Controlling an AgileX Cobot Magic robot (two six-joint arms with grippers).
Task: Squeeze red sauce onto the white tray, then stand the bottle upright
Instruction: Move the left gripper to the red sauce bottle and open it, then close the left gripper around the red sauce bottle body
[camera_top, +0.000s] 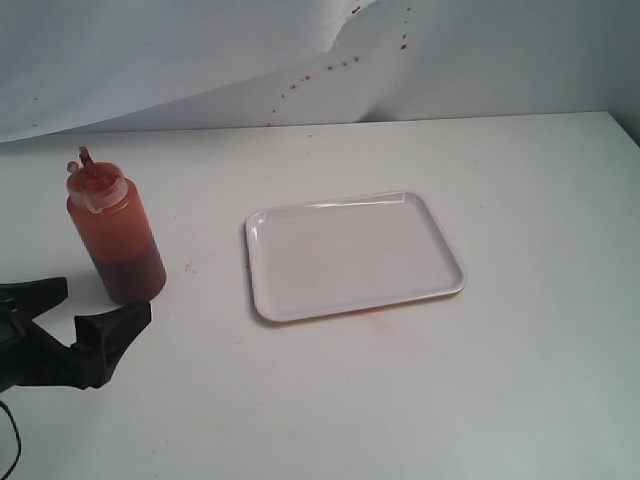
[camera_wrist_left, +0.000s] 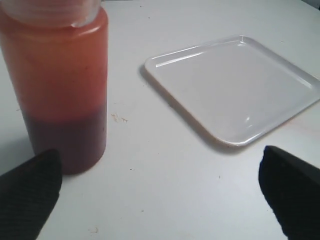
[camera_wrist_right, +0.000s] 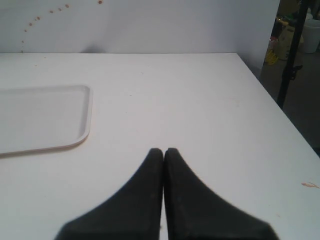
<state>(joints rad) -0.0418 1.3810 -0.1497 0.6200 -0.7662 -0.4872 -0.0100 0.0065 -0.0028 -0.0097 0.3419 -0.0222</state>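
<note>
The bottle (camera_top: 115, 235) stands upright on the table at the left, orange-red with darker red at its base (camera_wrist_left: 62, 85). The white tray (camera_top: 350, 255) lies flat in the middle, and its surface (camera_wrist_left: 235, 85) looks bare. No glossy red sauce blob shows anywhere. My left gripper (camera_top: 100, 300) is open, low at the front left, just in front of the bottle and not touching it. In the left wrist view the bottle's lower part shows between the left gripper's fingers, by the left one, with bare table beside it. My right gripper (camera_wrist_right: 163, 151) is shut on nothing, over bare table beside the tray (camera_wrist_right: 40, 117). It is outside the exterior view.
A faint pinkish smear (camera_top: 375, 315) marks the table at the tray's near edge. Tiny red specks (camera_top: 340, 62) dot the white backdrop behind. The table edge (camera_wrist_right: 272, 107) drops off beyond the right gripper, with a dark stand (camera_wrist_right: 292, 55) past it.
</note>
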